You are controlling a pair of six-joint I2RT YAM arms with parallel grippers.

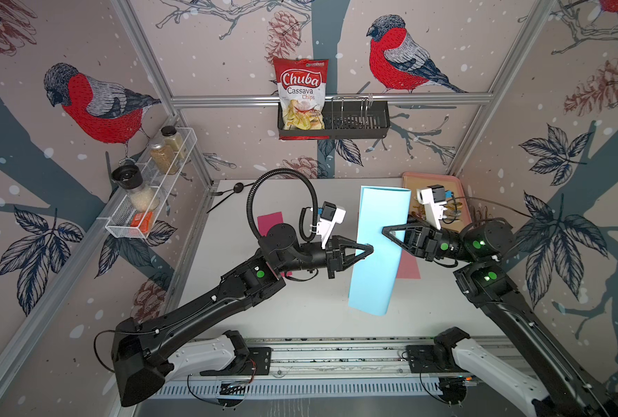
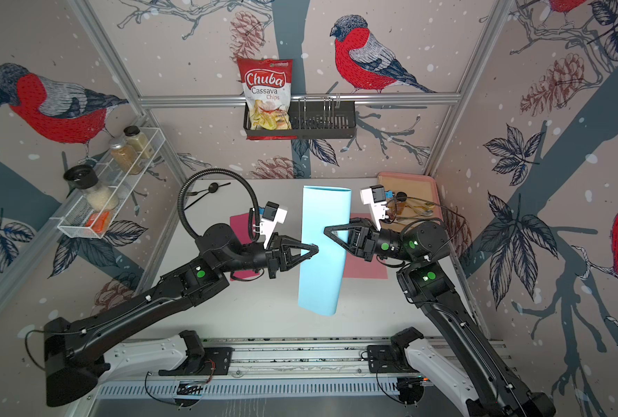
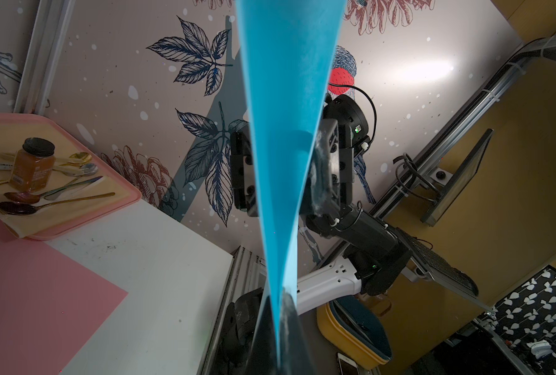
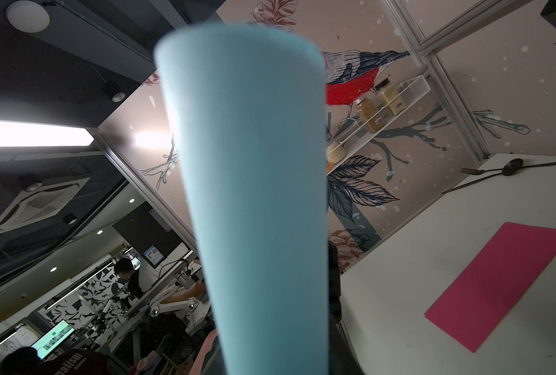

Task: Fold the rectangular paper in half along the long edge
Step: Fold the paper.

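Note:
The light blue rectangular paper [image 1: 379, 245] [image 2: 323, 252] hangs above the table, bent over into a loose loop and not creased flat. My left gripper [image 1: 370, 249] [image 2: 316, 250] is shut on its two free long edges, which meet in a thin line between the jaws [image 3: 278, 324]. My right gripper [image 1: 385, 231] [image 2: 326, 230] comes from the opposite side. Its fingers [image 3: 327, 156] stand apart on either side of the rounded fold. In the right wrist view the paper [image 4: 257, 194] covers the jaws, and only a dark finger [image 4: 335, 292] shows beside it.
A magenta sheet [image 1: 269, 222] [image 4: 497, 285] lies on the table under my left arm, and a salmon sheet [image 1: 410, 267] lies below the blue paper. A pink tray [image 1: 441, 184] with a jar and cutlery sits at the back right. A black spoon and fork [image 1: 237, 187] lie at the back left.

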